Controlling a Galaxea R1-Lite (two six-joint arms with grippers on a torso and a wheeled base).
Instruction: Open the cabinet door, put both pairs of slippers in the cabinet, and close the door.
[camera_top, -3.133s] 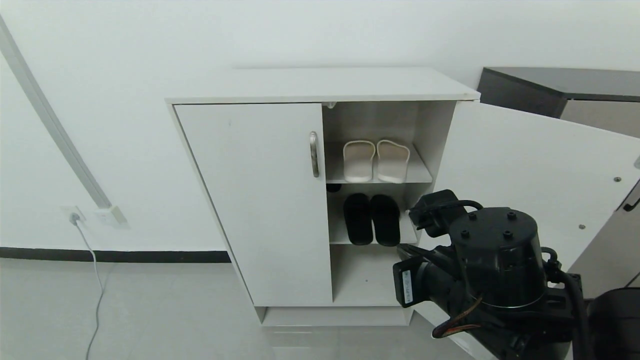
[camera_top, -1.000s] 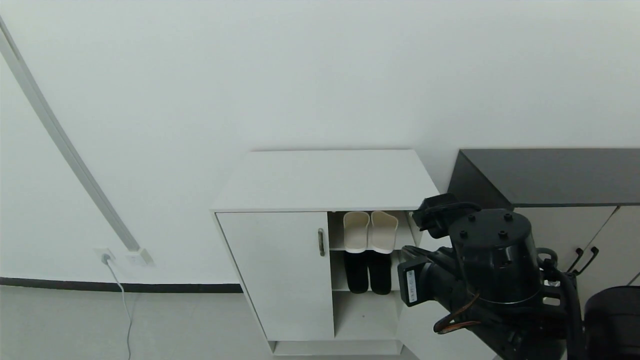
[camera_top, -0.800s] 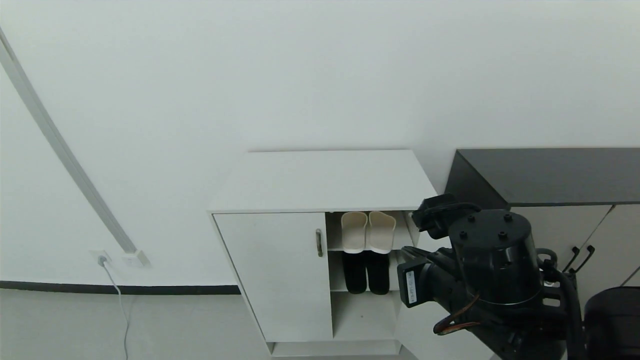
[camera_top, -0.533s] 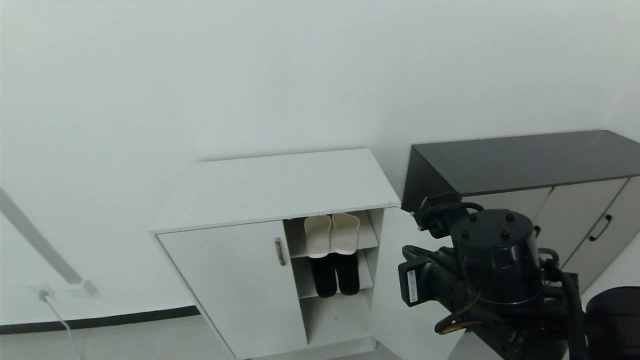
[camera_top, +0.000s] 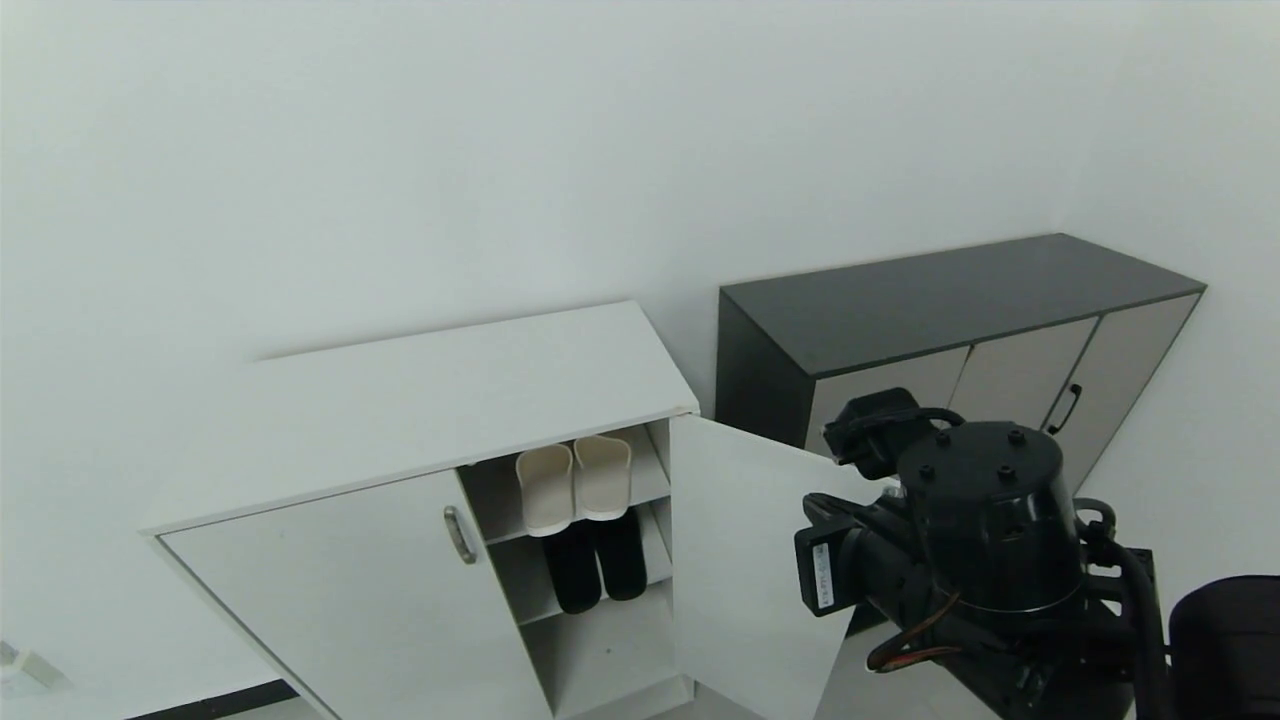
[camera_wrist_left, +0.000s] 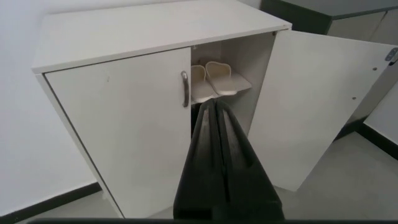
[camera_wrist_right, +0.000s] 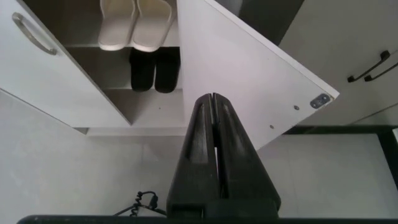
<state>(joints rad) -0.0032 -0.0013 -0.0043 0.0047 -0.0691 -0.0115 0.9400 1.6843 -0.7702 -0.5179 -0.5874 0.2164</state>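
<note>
The white cabinet (camera_top: 430, 370) stands against the wall with its left door shut and its right door (camera_top: 760, 560) swung open. A white pair of slippers (camera_top: 575, 480) lies on the upper shelf, and a black pair (camera_top: 597, 560) lies on the shelf below. My left gripper (camera_wrist_left: 214, 107) is shut and empty, held out in front of the open compartment and the white slippers (camera_wrist_left: 217, 78). My right gripper (camera_wrist_right: 214, 99) is shut and empty too, a short way off the open door (camera_wrist_right: 249, 81), with the black slippers (camera_wrist_right: 155, 68) beyond it.
A dark-topped cabinet (camera_top: 950, 310) with grey doors and black handles (camera_wrist_right: 370, 65) stands to the right, close behind the open door. The shut left door carries a metal handle (camera_top: 458, 535). Grey floor (camera_wrist_right: 74, 168) lies in front.
The whole head picture has shifted: the camera drew back and turned right, so the cabinet now shows lower left. Slippers stay on their shelves. My right arm keeps its pose.
</note>
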